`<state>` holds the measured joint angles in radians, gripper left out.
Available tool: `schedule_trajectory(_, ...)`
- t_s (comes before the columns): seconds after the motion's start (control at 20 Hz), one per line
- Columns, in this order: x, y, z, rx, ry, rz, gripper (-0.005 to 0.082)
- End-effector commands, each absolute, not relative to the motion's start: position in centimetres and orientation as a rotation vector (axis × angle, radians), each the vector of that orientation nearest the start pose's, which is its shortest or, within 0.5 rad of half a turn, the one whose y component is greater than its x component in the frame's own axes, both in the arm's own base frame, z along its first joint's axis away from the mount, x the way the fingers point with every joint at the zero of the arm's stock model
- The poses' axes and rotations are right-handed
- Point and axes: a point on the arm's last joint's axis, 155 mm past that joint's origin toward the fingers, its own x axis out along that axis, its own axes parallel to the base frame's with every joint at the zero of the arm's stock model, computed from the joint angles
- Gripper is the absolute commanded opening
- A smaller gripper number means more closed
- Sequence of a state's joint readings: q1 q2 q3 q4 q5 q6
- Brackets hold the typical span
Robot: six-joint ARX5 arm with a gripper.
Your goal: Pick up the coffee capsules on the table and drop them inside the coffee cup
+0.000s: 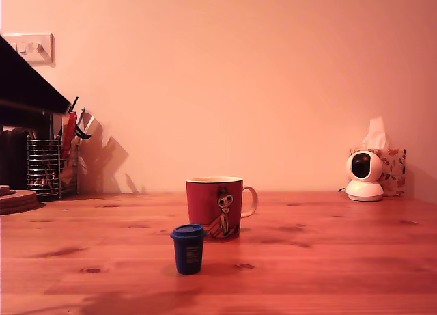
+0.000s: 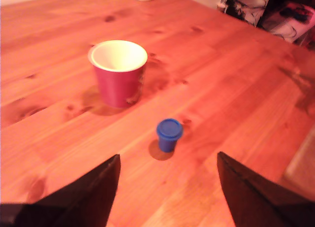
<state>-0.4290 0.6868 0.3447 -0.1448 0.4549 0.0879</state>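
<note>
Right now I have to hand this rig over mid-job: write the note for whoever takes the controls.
Gripper: open and empty, fingers spread wide, above the table and apart from everything.
Coffee capsule: one blue capsule, upright on the wood, wider end up, untouched. In the exterior view it stands in front of the coffee cup and slightly toward that view's left, with a clear gap between them.
Coffee cup: red mug, upright, handle toward the exterior view's right; the wrist view shows its pale inside empty.
Done: nothing yet.
Left: lower onto the capsule, close on it, lift, carry over the cup, release.
</note>
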Motion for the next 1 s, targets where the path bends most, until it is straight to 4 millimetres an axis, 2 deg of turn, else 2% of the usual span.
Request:
schedule_trajectory(0.0, 21.0, -19.3, 12.6, 0.115, 0.455, -0.929, 0.0569)
schedule_trajectory(0.25, 21.1, -20.3, 10.7, 0.198, 0.475, -0.981, 0.0569)
schedule_trajectory(0.45, 21.4, -20.7, 9.3, 0.196, 0.474, -0.994, 0.0569)
schedule_trajectory(0.95, 23.0, -21.9, 7.5, 0.208, 0.467, -1.014, 0.0569)
